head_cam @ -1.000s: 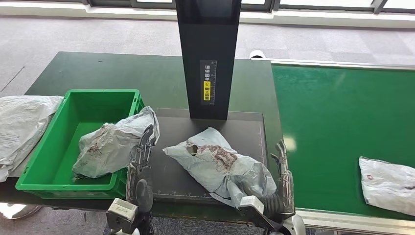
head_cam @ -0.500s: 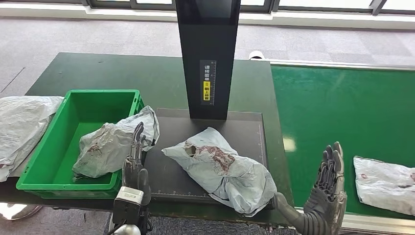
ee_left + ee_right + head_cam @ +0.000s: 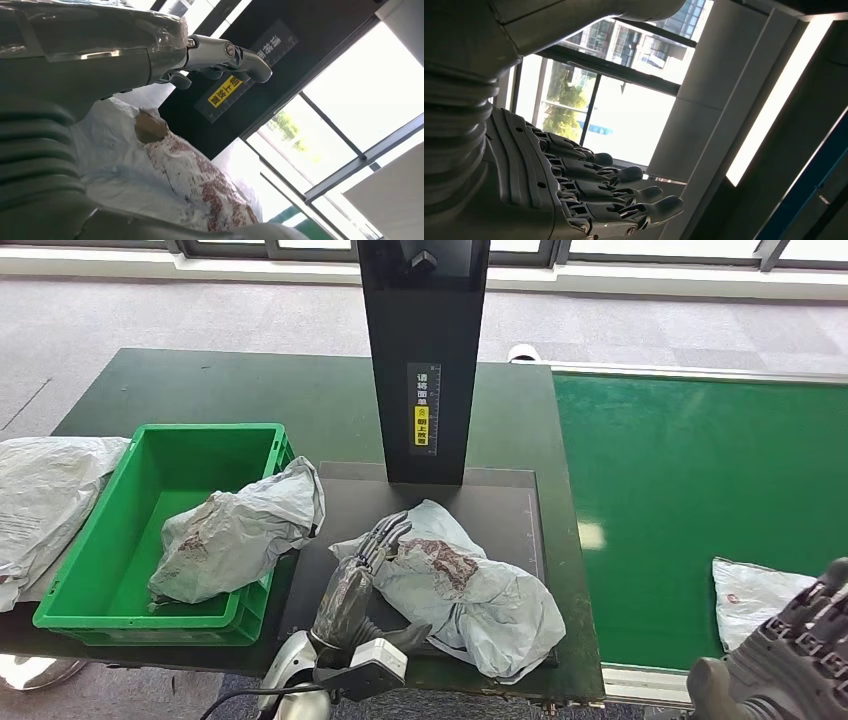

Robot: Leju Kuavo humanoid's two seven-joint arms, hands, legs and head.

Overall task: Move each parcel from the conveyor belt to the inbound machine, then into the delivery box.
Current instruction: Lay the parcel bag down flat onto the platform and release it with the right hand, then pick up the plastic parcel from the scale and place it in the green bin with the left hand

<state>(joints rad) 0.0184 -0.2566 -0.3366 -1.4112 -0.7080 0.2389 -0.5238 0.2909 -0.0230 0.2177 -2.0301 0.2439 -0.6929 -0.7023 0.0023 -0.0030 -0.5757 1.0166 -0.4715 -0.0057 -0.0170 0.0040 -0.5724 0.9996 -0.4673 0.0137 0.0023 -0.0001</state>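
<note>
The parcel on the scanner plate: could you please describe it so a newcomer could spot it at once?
Find the tall black column; on the dark plate at its foot lies a crumpled grey parcel. The left hand rests on it, and like the parcel in the green box, it bears a reddish label.

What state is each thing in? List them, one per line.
Parcel on the inbound machine: crumpled, left hand's fingers over it.
Parcel in the green box: draped over the rim.
Parcel on the conveyor belt: lying flat.
Left hand: open, reaching.
Right hand: open, empty.
</note>
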